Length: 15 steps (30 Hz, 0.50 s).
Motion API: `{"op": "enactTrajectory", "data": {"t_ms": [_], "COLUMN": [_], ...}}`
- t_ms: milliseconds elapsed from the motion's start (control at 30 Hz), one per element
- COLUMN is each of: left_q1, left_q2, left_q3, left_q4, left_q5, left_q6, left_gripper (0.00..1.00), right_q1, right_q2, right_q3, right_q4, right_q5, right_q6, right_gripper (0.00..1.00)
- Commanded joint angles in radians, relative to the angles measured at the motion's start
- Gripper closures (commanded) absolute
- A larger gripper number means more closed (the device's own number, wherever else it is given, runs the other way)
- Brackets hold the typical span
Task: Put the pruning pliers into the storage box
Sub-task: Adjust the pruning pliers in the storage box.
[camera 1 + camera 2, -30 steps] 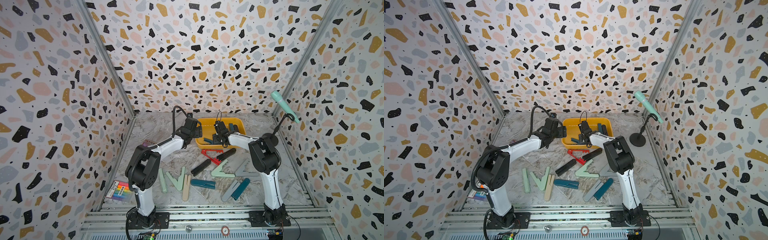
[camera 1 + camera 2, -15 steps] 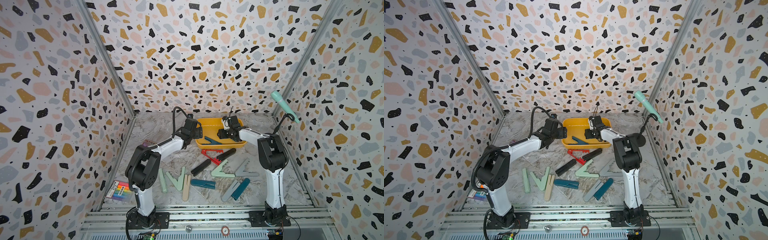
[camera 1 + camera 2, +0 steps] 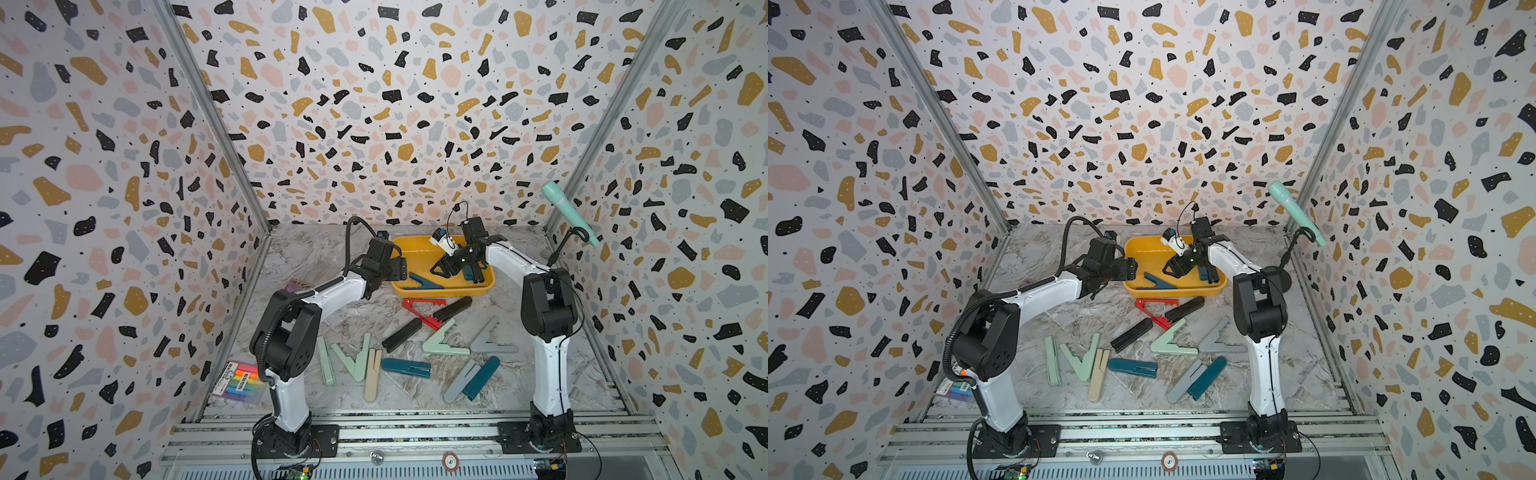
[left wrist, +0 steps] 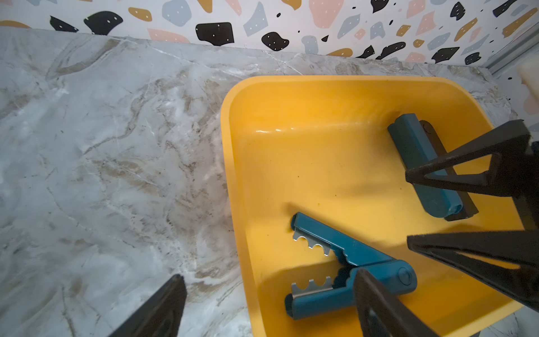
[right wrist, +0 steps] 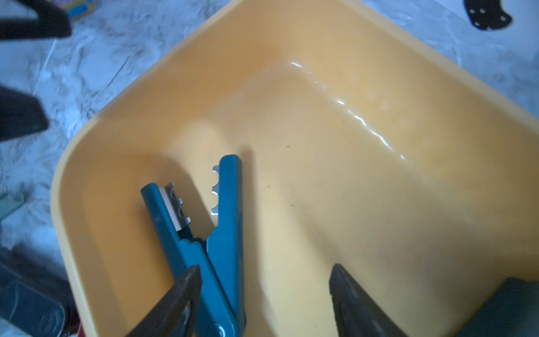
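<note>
the right gripper [image 5: 265,268], jaws apart and empty, hangs over the shallow yellow plastic storage box [image 5: 320,43] in which dark teal toothed plastic pruning pliers [image 5: 227,233] lie, while the left gripper [image 4: 268,275], also spread wide and empty, hovers at its rim.

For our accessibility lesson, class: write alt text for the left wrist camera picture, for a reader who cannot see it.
A yellow tray on a grey marble table holds two dark teal pliers: an open pair showing toothed metal edges and a folded pair. The right gripper hangs open over the tray, near the folded pair.
</note>
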Motion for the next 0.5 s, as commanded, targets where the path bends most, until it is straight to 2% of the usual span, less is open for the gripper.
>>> {"op": "enactTrajectory", "data": {"t_ms": [0, 167, 467], "left_q1": [0.024, 0.032, 0.032], "left_q2": [-0.043, -0.034, 0.010], "left_q3": [-0.020, -0.023, -0.008], "left_q4": [-0.002, -0.003, 0.017], "left_q5": [0.019, 0.047, 0.121], "left_q6": [0.014, 0.027, 0.003], "left_gripper": [0.11, 0.11, 0.11], "right_q1": [-0.008, 0.007, 0.073], "right_q2": [0.008, -0.012, 0.020], "right_q3": [0.034, -0.011, -0.041], "right_q4": [-0.182, -0.196, -0.226], "right_q5": [-0.023, -0.046, 0.057], "right_q6": [-0.196, -0.261, -0.304], "right_gripper": [0.30, 0.29, 0.31]}}
